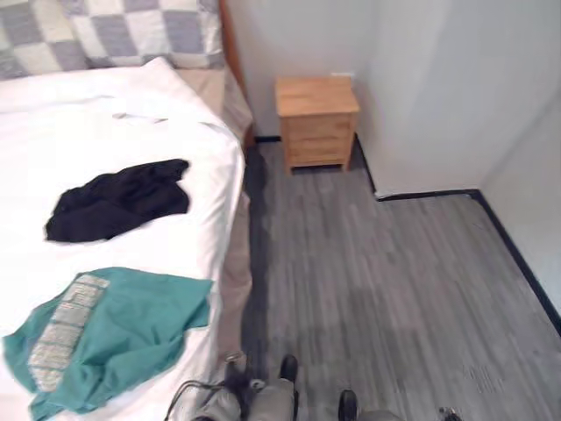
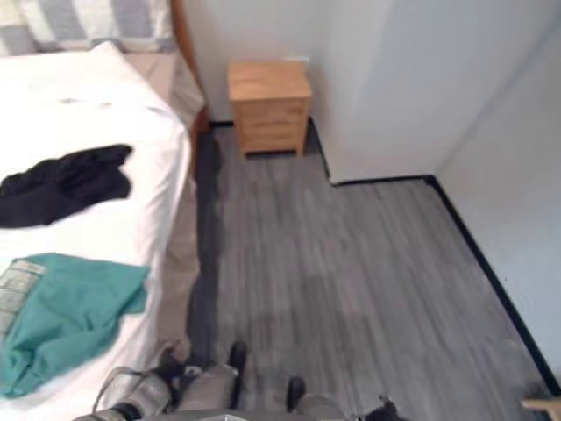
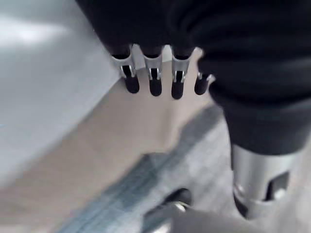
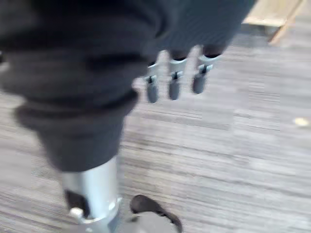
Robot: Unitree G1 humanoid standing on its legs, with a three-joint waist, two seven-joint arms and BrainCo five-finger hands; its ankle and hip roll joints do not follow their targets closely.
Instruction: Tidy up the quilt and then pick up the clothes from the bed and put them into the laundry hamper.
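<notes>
two garments on one quilt, hands empty

The left hand hangs with its fingers straight and relaxed, holding nothing. The right hand hangs the same way, fingers loosely extended and empty, thumb apart.
</notes>
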